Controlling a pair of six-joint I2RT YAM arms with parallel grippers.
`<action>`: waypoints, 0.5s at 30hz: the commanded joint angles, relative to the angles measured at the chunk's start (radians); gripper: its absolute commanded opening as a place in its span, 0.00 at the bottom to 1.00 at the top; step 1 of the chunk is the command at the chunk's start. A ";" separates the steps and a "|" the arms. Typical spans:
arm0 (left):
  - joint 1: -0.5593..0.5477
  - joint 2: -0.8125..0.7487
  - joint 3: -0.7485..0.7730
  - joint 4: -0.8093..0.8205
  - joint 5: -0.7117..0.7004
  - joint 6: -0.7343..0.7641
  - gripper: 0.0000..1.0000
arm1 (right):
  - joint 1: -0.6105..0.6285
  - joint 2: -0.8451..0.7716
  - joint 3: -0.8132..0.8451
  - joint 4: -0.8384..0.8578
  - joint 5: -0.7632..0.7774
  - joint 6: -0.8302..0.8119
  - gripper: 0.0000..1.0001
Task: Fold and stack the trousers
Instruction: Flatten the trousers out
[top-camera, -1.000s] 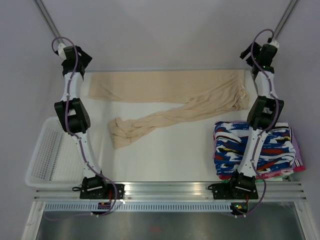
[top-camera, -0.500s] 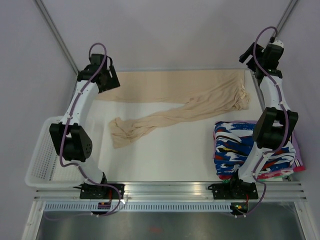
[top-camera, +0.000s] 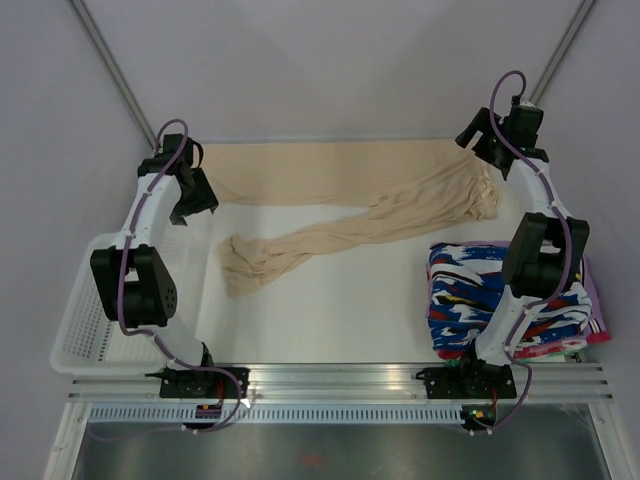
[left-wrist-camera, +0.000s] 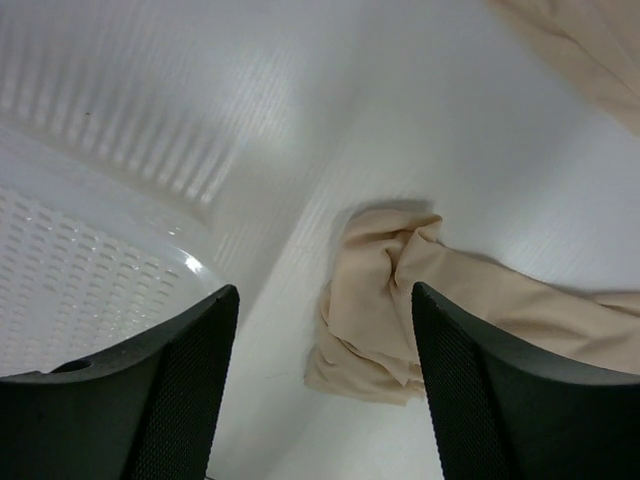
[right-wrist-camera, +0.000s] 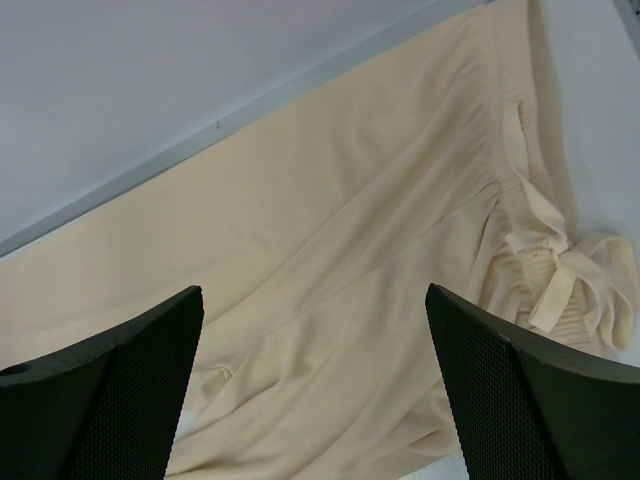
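Note:
The beige trousers (top-camera: 350, 190) lie flat on the white table, waist to the right. One leg runs straight along the far edge. The other slants toward the front left and ends in a crumpled heap (top-camera: 245, 265). My left gripper (top-camera: 195, 200) hovers open at the far left, beside the straight leg's end; in the left wrist view the gripper (left-wrist-camera: 320, 400) frames the crumpled leg end (left-wrist-camera: 380, 310) with nothing between its fingers. My right gripper (top-camera: 482, 142) hangs open above the waist; in its wrist view the gripper (right-wrist-camera: 315, 400) looks down on the trousers (right-wrist-camera: 330, 250) and the drawstring (right-wrist-camera: 550, 265).
A white mesh basket (top-camera: 95, 310) stands at the table's left edge, also seen as the basket (left-wrist-camera: 80, 270) in the left wrist view. A stack of folded patterned garments (top-camera: 510, 295) sits at the front right. Walls close in behind and at both sides.
The left arm has swung out of the far left corner, toward the front, and its gripper now points down at the table. The right gripper has moved slightly left and down over the waist.

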 joint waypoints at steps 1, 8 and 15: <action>-0.012 -0.068 -0.032 -0.012 0.124 -0.005 0.74 | 0.010 -0.049 -0.040 0.008 -0.018 0.015 0.98; -0.081 -0.117 -0.079 0.033 0.221 -0.009 0.71 | 0.011 -0.070 -0.096 0.025 -0.023 0.045 0.98; -0.136 -0.120 -0.302 0.119 0.232 -0.081 0.68 | 0.013 -0.081 -0.109 -0.002 -0.018 0.041 0.97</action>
